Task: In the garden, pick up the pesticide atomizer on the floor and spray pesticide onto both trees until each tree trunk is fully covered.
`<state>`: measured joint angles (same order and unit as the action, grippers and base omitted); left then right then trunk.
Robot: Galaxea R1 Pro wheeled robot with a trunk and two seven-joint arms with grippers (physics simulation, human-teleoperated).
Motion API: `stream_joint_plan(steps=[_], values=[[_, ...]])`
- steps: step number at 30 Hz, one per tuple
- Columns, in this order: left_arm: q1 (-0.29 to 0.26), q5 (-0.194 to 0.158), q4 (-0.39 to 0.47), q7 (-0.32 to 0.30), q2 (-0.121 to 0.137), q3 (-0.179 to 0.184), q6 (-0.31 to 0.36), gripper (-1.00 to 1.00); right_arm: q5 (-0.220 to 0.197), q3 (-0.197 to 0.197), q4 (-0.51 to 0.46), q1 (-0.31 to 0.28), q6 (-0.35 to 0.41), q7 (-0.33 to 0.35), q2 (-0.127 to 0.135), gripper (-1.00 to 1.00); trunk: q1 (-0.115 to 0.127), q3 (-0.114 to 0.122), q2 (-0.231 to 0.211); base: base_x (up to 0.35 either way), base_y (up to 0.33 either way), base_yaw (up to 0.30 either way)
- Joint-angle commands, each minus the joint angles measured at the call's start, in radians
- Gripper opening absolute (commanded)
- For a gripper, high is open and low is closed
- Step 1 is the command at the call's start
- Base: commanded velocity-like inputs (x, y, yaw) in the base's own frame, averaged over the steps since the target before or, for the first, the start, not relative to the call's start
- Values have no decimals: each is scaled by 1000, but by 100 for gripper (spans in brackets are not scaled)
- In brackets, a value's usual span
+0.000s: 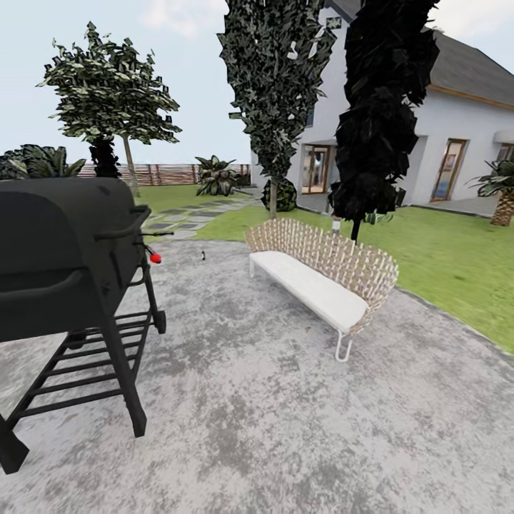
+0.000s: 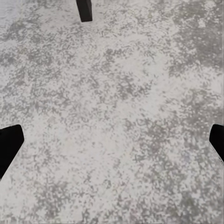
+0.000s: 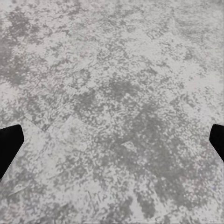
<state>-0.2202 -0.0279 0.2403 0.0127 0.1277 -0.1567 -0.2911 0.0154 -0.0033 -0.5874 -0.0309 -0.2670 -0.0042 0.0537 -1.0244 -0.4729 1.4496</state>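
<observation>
One tree [image 1: 107, 86] with a spreading crown of jagged green leaves stands far off at the back left. Its pale tree trunk [image 1: 130, 170] rises in front of the garden's slatted fence [image 1: 168, 173]. A tiny dark upright object [image 1: 203, 253] stands on the far edge of the paving; it is too small to tell whether it is the pesticide atomizer. Over bare grey paving my left gripper [image 2: 112, 142] is open with nothing between its fingers. My right gripper [image 3: 112, 142] is likewise open and empty above the paving.
A black grill [image 1: 68, 264] with a red knob stands close at the left; one of its legs [image 2: 84, 9] shows in the left wrist view. A woven bench [image 1: 321, 275] with a white cushion sits ahead. Dark columnar trees [image 1: 382, 107], lawn [image 1: 442, 264] and a white house [image 1: 464, 135] lie beyond.
</observation>
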Motion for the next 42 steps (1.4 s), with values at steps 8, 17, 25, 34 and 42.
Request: stream_joint_plan(steps=[8, 17, 25, 34, 42], values=[[-1, 2, -1, 1, -2, 3, -3, 100, 2, -1, 1, 0, -3, 0, 0, 100, -1, -4, 0, 299, -118, 30], [-1, 3, -2, 1, -2, 4, -2, 100, 2, -1, 1, -1, -3, 0, 0, 100, -1, -12, 0, 244, -196, 115], [-1, 0, -1, 2, -2, 3, -2, 100, 2, -1, 1, -1, -3, 0, 0, 100, -1, -14, 0, 217, -226, 46], [-1, -4, 0, 1, -2, 2, -3, 100, 3, -1, 1, 0, -3, 0, 0, 100, -1, -19, 0, 174, -149, 80], [-1, -1, 1, -6, -2, 3, -3, 100, 2, -1, 1, 0, -3, 0, 0, 100, -8, -33, 14, 9, -5, 184]])
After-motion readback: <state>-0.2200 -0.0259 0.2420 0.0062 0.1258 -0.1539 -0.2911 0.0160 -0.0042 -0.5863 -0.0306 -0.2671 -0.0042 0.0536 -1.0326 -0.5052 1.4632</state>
